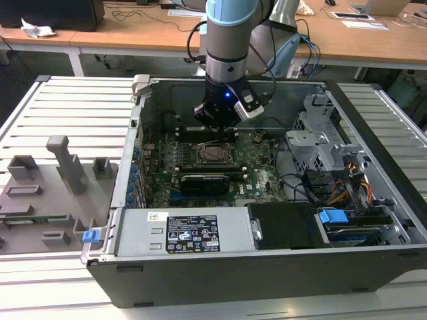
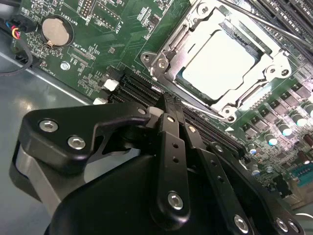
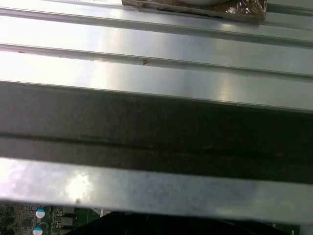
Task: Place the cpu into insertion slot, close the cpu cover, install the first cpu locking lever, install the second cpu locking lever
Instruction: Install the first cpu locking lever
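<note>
In the second wrist view the cpu (image 2: 220,61) lies flat in its socket, its pale metal top showing through the window of the cpu cover (image 2: 177,43), which is down over it. One thin wire locking lever (image 2: 266,24) runs along one side of the socket. Another (image 2: 205,110) runs along the side nearest my fingers. My gripper (image 2: 172,101) is shut with nothing between its black fingers, its tips close to one corner of the cover. In the exterior view the gripper (image 1: 217,120) hangs inside the open case just behind the insertion slot (image 1: 200,155).
A long black expansion card (image 1: 203,181) lies in front of the socket, and black card slots (image 2: 132,85) run beside it. A coin battery (image 2: 55,30) sits on the green board. The drive cage (image 1: 320,143), cables and power supply (image 1: 190,233) crowd the case. A grey fixture tray (image 1: 53,187) lies outside.
</note>
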